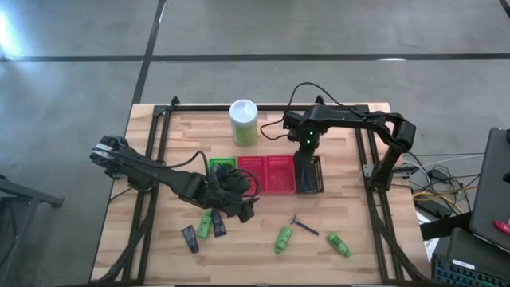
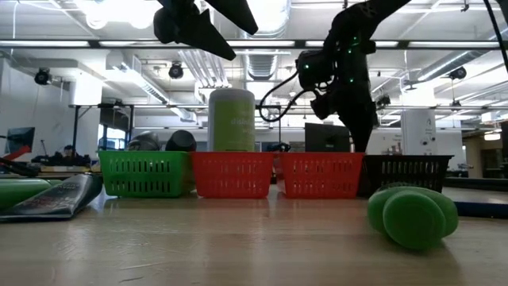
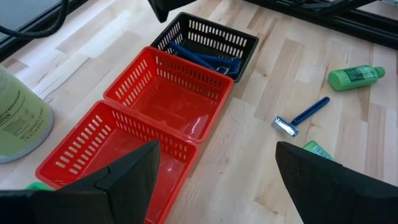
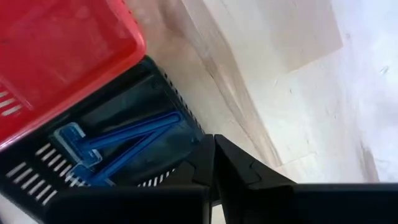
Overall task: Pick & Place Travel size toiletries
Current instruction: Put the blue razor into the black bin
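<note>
Several travel toiletries lie on the near part of the table: two dark tubes (image 1: 190, 237) (image 1: 218, 225), green tubes (image 1: 205, 225) (image 1: 283, 239) (image 1: 338, 245) and a blue razor (image 1: 304, 226). More blue razors (image 4: 118, 146) lie in the dark basket (image 1: 309, 174). My left gripper (image 1: 239, 199) hovers open over the table just near of the green and red baskets, holding nothing; in its wrist view the fingers (image 3: 134, 174) stand wide apart. My right gripper (image 1: 307, 147) hangs shut (image 4: 213, 146) above the dark basket's far end, with nothing between its fingers.
A row of baskets stands mid-table: green (image 1: 223, 165), two red (image 1: 251, 174) (image 1: 279, 174), and the dark one. A tall white-and-green canister (image 1: 244, 122) stands behind them. Bare wood lies at the table's near edge between the scattered tubes. Black frame rails run along both sides.
</note>
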Available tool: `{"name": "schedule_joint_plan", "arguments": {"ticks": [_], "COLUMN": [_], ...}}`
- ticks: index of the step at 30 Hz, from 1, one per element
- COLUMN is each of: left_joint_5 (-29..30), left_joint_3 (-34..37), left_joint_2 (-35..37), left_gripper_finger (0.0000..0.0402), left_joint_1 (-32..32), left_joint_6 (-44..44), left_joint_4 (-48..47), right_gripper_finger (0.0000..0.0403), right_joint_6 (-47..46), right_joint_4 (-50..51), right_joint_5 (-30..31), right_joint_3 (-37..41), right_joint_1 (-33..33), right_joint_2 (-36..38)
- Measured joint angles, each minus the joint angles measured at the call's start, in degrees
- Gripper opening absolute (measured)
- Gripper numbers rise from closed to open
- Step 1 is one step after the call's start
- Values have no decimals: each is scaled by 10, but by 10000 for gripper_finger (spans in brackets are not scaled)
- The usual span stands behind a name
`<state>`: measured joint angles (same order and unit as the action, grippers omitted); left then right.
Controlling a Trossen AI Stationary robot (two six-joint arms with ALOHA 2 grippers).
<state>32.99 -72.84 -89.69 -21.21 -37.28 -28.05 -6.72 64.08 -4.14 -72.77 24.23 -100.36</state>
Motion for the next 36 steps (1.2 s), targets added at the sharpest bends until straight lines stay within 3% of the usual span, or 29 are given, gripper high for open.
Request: {"name": "schedule_joint_plan", "arguments": {"ticks": [6, 13, 18, 23, 29, 36], "left_joint_5": [-1, -10, -62, -78, -59, -57], "left_joint_3": [0, 0, 0, 0, 0, 0], "left_joint_2": [0, 0, 2, 19, 39, 62], "left_gripper_finger": [323, 323, 323, 323, 323, 323], "left_joint_1": [0, 0, 0, -10, -29, -37], "left_joint_6": [0, 19, 42, 42, 36, 13], "left_joint_4": [-5, -23, -50, -95, -125, -163], "right_gripper_finger": [8, 21, 82, 158, 216, 237], "right_joint_6": [7, -103, -193, -287, -392, -459], "right_joint_4": [17, 17, 2, -108, -296, -335], "right_joint_5": [-32, -66, -83, -79, -28, 9], "right_joint_3": [1, 50, 103, 169, 243, 255], "right_joint_1": [-25, -132, -241, -365, -469, -480], "right_joint_2": [52, 163, 214, 247, 232, 130]}}
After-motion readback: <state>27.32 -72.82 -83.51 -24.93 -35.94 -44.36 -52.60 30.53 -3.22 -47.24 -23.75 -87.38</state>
